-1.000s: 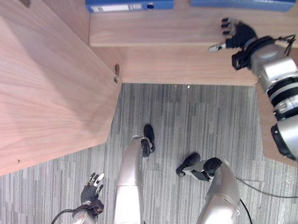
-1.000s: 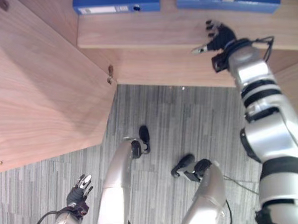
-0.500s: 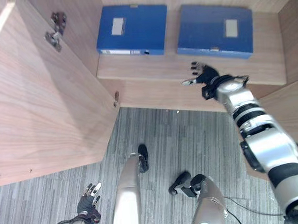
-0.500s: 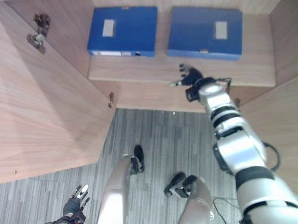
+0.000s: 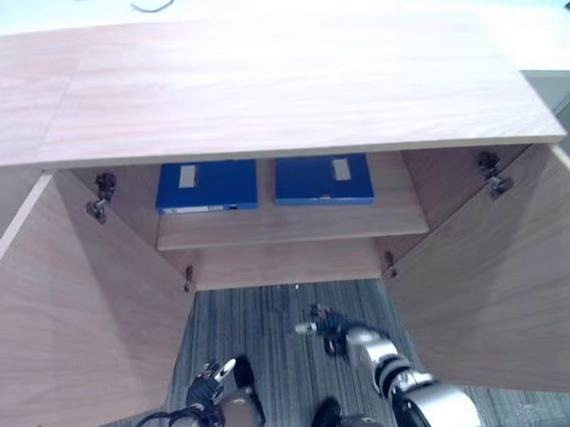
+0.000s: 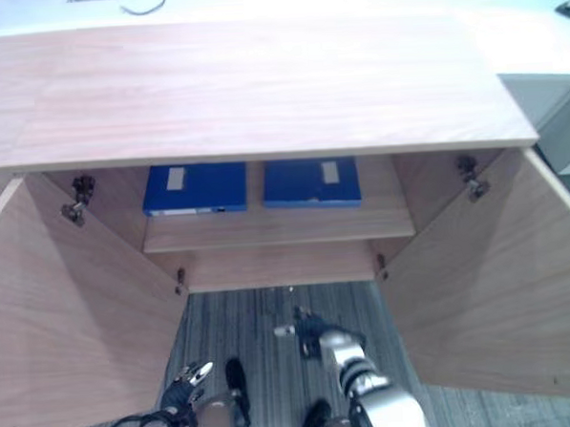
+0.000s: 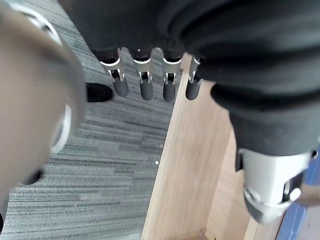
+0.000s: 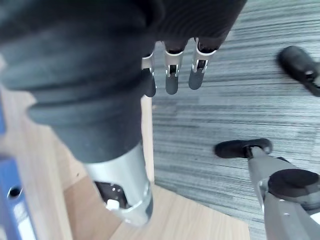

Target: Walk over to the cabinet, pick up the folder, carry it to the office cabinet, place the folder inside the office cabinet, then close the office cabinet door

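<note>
The left folder and right folder lie flat on the shelf of the cabinet, a narrow gap between them. The left door and right door stand wide open. Between them, over the carpet, the right hand has straight fingers and holds nothing. The left hand, near the left door's edge, is the same.

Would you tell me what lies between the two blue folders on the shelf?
Only a narrow bare strip of shelf separates the left folder from the right folder, in both eye views.

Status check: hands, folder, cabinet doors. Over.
Left hand and right hand open, empty. Two blue folders on the shelf. Cabinet doors open.
</note>
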`<state>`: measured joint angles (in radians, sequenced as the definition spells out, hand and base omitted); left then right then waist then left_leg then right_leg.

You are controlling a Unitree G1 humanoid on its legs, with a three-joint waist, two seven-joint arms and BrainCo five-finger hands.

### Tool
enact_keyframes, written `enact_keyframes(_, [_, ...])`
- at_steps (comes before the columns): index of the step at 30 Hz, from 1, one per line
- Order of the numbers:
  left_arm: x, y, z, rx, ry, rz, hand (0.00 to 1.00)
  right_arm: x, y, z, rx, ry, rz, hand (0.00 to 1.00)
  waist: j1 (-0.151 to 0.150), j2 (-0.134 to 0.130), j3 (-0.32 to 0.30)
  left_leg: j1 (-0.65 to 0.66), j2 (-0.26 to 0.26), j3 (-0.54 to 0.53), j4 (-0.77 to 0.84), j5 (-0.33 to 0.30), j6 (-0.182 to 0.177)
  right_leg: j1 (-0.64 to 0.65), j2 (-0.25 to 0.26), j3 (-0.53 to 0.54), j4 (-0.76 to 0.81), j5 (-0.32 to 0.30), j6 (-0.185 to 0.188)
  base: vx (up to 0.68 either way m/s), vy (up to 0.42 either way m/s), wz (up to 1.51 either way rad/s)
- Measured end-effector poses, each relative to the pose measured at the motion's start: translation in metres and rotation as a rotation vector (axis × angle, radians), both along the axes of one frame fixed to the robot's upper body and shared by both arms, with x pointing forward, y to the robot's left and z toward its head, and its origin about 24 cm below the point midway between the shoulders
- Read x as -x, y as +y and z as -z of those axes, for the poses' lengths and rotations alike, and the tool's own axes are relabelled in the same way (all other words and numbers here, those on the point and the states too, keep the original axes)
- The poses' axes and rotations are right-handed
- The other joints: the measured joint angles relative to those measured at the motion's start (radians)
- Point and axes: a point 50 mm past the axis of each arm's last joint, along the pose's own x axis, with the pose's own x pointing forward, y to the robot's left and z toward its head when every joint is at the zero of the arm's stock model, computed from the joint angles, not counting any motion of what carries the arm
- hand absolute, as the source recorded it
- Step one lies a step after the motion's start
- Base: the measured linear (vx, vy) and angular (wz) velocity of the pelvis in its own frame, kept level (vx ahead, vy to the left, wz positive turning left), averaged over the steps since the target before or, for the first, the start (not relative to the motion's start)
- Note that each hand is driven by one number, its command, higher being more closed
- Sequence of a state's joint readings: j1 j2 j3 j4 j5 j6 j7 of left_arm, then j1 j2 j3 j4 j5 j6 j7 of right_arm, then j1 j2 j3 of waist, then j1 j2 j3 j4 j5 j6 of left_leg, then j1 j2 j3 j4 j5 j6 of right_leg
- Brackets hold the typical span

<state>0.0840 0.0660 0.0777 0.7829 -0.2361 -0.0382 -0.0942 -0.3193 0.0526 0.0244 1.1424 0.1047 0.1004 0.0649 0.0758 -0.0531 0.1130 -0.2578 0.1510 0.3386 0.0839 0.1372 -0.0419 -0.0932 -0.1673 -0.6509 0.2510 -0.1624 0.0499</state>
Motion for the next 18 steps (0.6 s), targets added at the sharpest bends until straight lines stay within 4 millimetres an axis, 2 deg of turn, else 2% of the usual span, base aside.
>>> enact_keyframes(1, [-0.002,-0.005,0.002,-0.001,0.012,0.018,0.00,0.018,-0.008,0.011,0.008,0.047,0.063,0.00,-0.012,-0.004,-0.010,0.032,-0.008,-0.003,-0.038,0.014,-0.005,0.027,0.005,-0.009,-0.016,0.002,0.004,0.12,-0.053,0.18])
enact_keyframes(4, [0.006,-0.012,0.009,0.004,0.063,0.024,0.00,0.051,-0.021,0.026,0.017,0.119,0.217,0.00,-0.025,-0.016,-0.034,0.103,-0.014,0.020,-0.089,0.021,-0.013,0.076,0.014,0.001,-0.051,0.011,0.015,0.10,-0.031,-0.15])
enact_keyframes(6, [0.013,-0.014,0.014,0.023,0.095,-0.028,0.00,0.074,-0.033,0.034,0.005,0.171,0.355,0.00,-0.027,-0.015,-0.055,0.169,-0.018,0.074,-0.133,0.023,-0.016,0.096,0.019,0.053,-0.068,0.021,0.021,0.08,0.021,-0.67])
enact_keyframes(8, [0.019,-0.011,0.018,0.029,0.123,-0.078,0.00,0.088,-0.041,0.039,0.001,0.199,0.450,0.00,-0.031,-0.013,-0.062,0.232,-0.023,0.120,-0.171,0.024,-0.019,0.118,0.022,0.100,-0.078,0.026,0.024,0.03,0.025,-0.74])
enact_keyframes(10, [0.026,-0.007,0.022,0.025,0.153,-0.109,0.00,0.110,-0.050,0.044,0.001,0.246,0.562,0.00,-0.041,-0.016,-0.073,0.269,-0.023,0.150,-0.173,0.014,-0.030,0.140,0.026,0.135,-0.097,0.036,0.025,0.00,-0.001,-0.53])
enact_keyframes(13, [0.032,-0.003,0.025,0.030,0.175,-0.167,0.00,0.118,-0.059,0.046,-0.011,0.254,0.670,0.00,-0.061,-0.012,-0.077,0.299,-0.023,0.177,-0.162,-0.002,-0.026,0.156,0.030,0.173,-0.108,0.044,0.022,-0.03,-0.009,-0.32])
enact_keyframes(15, [0.032,0.001,0.024,0.028,0.172,-0.185,0.00,0.123,-0.064,0.047,-0.029,0.261,0.744,0.00,-0.062,-0.013,-0.071,0.289,-0.005,0.189,-0.076,-0.053,-0.022,0.174,0.033,0.197,-0.128,0.059,0.015,-0.06,-0.034,-0.34])
enact_keyframes(17, [0.037,0.008,0.025,0.027,0.178,-0.229,0.00,0.126,-0.071,0.047,-0.030,0.257,0.795,0.00,-0.057,0.006,-0.061,0.215,0.081,0.179,0.210,-0.211,-0.014,0.191,0.060,0.250,-0.154,0.072,0.006,-0.08,-0.044,-0.63])
enact_keyframes(18, [0.039,0.009,0.026,0.028,0.183,-0.237,0.00,0.125,-0.074,0.046,-0.022,0.252,0.796,0.00,-0.054,0.020,-0.060,0.189,0.106,0.138,0.283,-0.248,-0.010,0.193,0.073,0.266,-0.154,0.074,0.004,-0.09,-0.008,-0.82])
